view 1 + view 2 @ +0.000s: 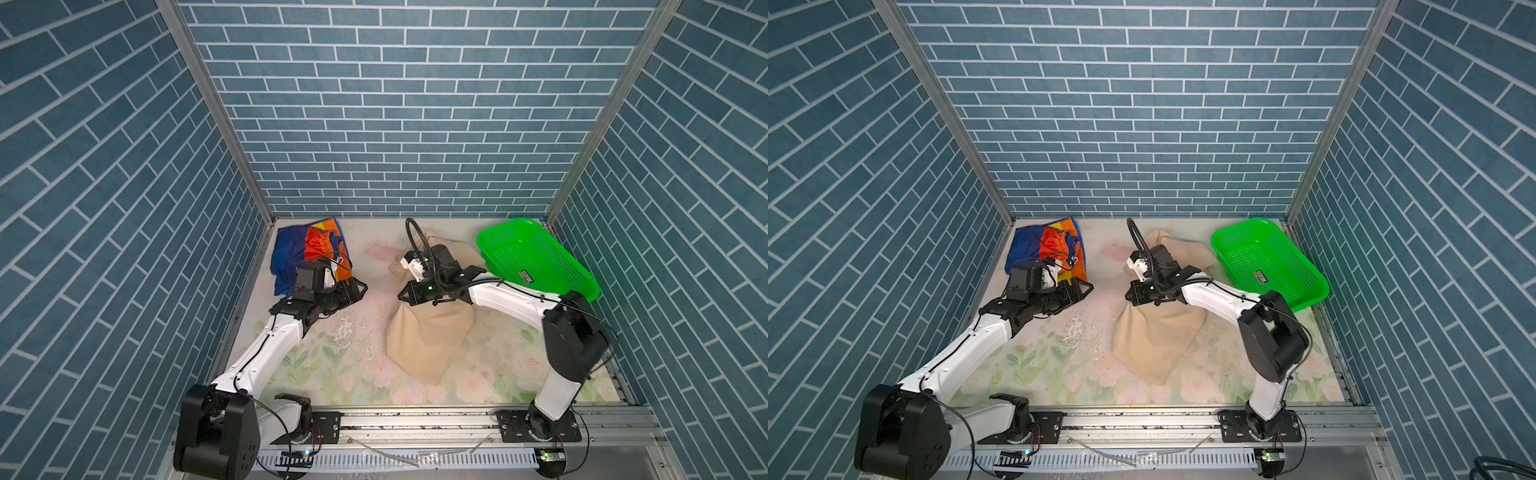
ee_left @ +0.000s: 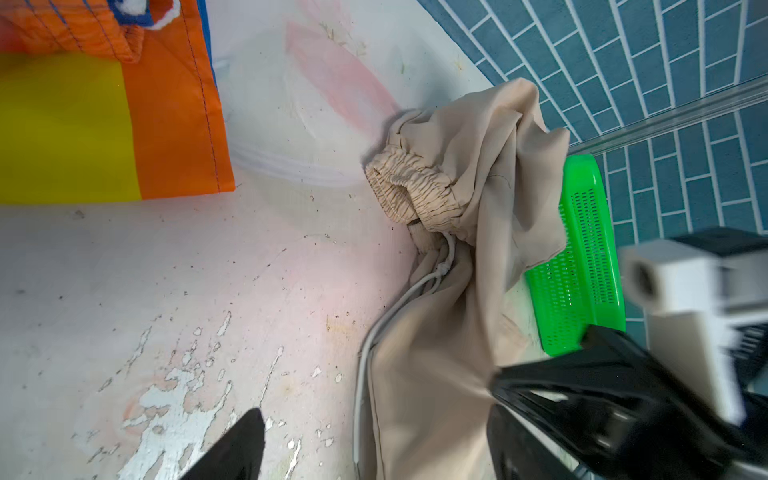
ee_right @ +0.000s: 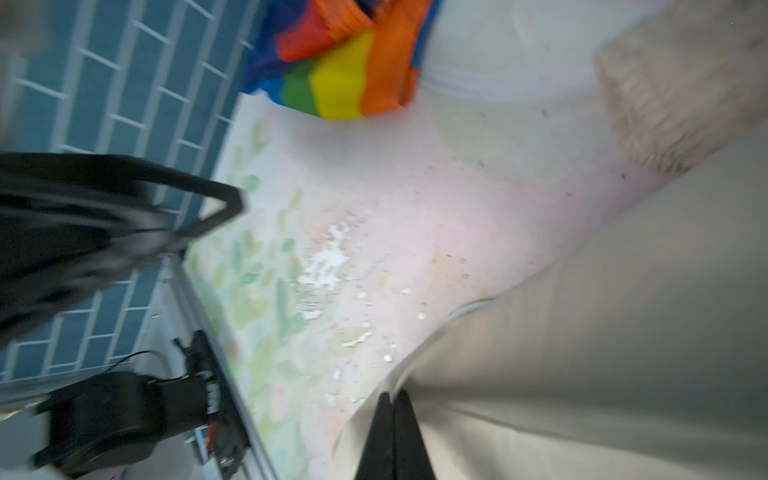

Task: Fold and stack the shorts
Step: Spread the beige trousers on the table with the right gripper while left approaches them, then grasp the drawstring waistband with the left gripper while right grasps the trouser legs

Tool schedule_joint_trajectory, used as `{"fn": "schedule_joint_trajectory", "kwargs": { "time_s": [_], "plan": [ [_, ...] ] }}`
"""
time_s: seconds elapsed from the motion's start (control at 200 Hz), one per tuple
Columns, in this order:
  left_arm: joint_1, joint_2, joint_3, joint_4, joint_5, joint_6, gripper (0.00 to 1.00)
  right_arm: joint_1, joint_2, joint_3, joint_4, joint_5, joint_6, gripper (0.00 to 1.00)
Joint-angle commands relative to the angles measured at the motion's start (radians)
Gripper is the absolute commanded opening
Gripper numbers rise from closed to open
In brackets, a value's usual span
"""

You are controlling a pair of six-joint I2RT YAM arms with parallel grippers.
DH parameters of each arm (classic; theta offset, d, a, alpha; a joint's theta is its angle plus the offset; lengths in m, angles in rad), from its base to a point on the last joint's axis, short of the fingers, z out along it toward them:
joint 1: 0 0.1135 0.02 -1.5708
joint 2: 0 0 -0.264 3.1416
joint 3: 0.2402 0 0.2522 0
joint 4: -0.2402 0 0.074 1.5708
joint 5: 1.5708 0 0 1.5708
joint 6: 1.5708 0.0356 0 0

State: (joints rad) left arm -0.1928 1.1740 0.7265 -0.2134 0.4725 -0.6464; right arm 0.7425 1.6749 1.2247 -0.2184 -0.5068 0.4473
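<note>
The beige shorts (image 1: 428,336) (image 1: 1154,336) lie crumpled right of the middle in both top views. My right gripper (image 1: 403,296) (image 3: 392,399) is shut on a fold of their fabric and holds it raised off the mat. In the left wrist view their gathered waistband (image 2: 411,191) and white drawstring (image 2: 419,286) show. The rainbow-striped shorts (image 1: 307,249) (image 1: 1046,245) (image 2: 104,124) lie bunched at the back left. My left gripper (image 1: 361,286) (image 2: 380,440) is open and empty, well above the mat between the two pairs.
A green perforated basket (image 1: 536,257) (image 1: 1266,262) leans at the back right, close to the right of the beige shorts. The floral mat (image 1: 345,332) has a peeling patch in the middle. Blue brick walls enclose three sides, and a metal rail (image 1: 415,419) runs along the front.
</note>
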Motion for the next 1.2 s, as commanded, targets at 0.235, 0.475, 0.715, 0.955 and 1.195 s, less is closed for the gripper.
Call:
{"fn": "schedule_joint_trajectory", "kwargs": {
  "time_s": [0.235, 0.475, 0.715, 0.955, 1.195],
  "plan": [
    [-0.03, 0.068, 0.006, 0.058, 0.006, -0.004, 0.82, -0.344, -0.378, -0.388, -0.264, 0.147, 0.001, 0.0],
    [-0.172, 0.234, 0.09, 0.109, -0.017, -0.011, 0.82, -0.448, -0.357, -0.524, -0.271, 0.266, 0.094, 0.17],
    [-0.256, 0.385, 0.189, 0.119, -0.027, -0.004, 0.84, -0.45, -0.457, -0.49, -0.29, 0.234, 0.018, 0.5],
    [-0.349, 0.51, 0.291, 0.135, -0.037, -0.004, 0.84, -0.401, -0.596, -0.554, -0.273, 0.172, 0.005, 0.64],
    [-0.372, 0.694, 0.416, 0.154, -0.057, 0.014, 0.76, -0.25, -0.558, -0.616, -0.148, 0.058, 0.064, 0.65]
  ]
}}
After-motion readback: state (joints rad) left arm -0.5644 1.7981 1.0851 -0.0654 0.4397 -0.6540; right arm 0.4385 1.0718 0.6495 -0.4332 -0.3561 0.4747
